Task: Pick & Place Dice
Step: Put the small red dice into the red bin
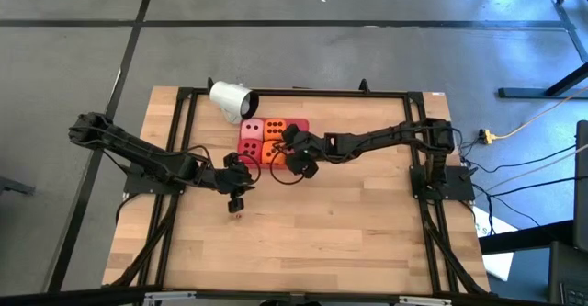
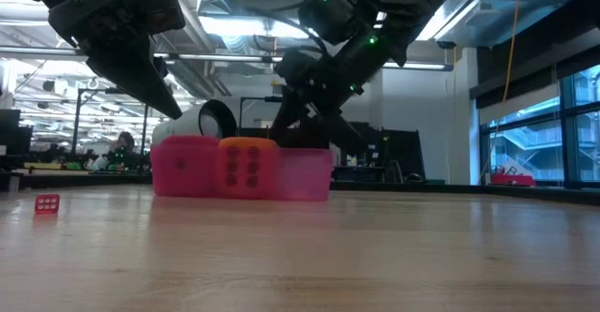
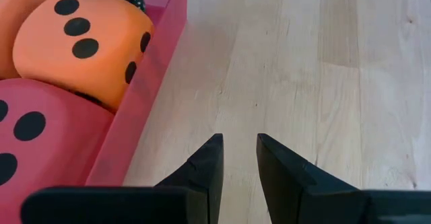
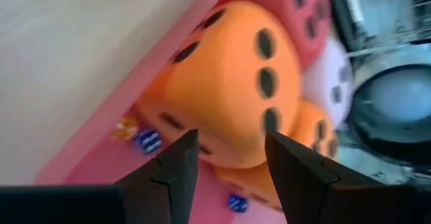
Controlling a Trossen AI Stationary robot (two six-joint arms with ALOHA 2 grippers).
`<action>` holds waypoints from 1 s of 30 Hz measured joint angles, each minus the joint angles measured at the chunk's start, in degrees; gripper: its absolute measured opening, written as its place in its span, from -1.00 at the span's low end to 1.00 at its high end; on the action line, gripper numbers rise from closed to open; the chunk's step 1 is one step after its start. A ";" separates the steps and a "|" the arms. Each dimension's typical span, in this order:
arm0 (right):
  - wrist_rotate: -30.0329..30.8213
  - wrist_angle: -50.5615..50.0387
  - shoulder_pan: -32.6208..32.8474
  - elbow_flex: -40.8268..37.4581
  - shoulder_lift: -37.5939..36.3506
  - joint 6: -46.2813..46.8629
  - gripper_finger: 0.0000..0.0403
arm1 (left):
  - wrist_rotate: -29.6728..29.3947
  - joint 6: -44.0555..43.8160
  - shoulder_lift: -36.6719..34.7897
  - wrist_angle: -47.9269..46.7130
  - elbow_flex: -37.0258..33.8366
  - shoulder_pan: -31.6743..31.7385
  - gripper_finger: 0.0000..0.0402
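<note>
A flat red tray (image 1: 296,125) in the middle of the table holds the dice: a pale pink one (image 1: 251,127), a red one (image 1: 249,147) and two orange ones (image 1: 274,129) (image 1: 269,152). My right gripper (image 4: 227,146) hovers open over the tray's right part. It slants down at the nearer orange die (image 4: 229,83), which lies just past its fingertips. Whether they touch it I cannot tell. My left gripper (image 3: 239,143) hangs above bare wood beside the tray's wall (image 3: 145,109), its fingers a narrow gap apart with nothing between them.
A white cup (image 1: 230,99) lies on its side just beyond the tray. A tiny red die (image 2: 47,203) sits on the wood near my left gripper. Tiny blue dice (image 4: 148,141) and an orange one (image 4: 124,128) lie in the tray. Bare wood spreads toward the near edge.
</note>
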 joint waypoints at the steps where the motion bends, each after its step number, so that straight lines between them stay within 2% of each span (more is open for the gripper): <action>1: 0.25 0.90 0.16 0.01 -0.06 0.00 -0.15 | 0.00 -0.01 0.00 0.01 0.02 0.00 -0.57; 4: 2.52 2.71 1.14 0.02 -0.22 -0.02 -0.15 | 0.00 0.01 0.00 -0.01 0.01 0.01 -0.57; 9: 14.21 2.58 3.19 0.02 -0.22 -0.47 -0.15 | 0.02 0.01 0.00 0.01 0.00 0.02 -0.57; 12: 16.40 2.45 4.40 0.02 -0.22 0.66 -0.15 | 0.03 -0.01 0.00 0.00 0.00 0.01 -0.57; 17: 16.15 1.28 6.47 0.07 -0.25 5.37 -0.15 | 0.23 -0.58 0.00 -0.01 0.00 -0.04 -0.57; 21: 15.24 -4.03 7.75 0.09 -1.59 11.87 -0.15 | 2.20 -4.27 0.13 -0.16 0.00 -1.72 -0.57; 26: 7.30 -14.57 8.68 0.04 -5.35 23.56 -0.15 | 2.73 -5.04 0.22 -0.38 0.00 -7.60 -0.57; 30: 1.91 -19.86 8.58 0.07 -7.75 30.74 -0.15 | -2.06 -8.42 1.55 -0.36 0.02 -12.95 -0.57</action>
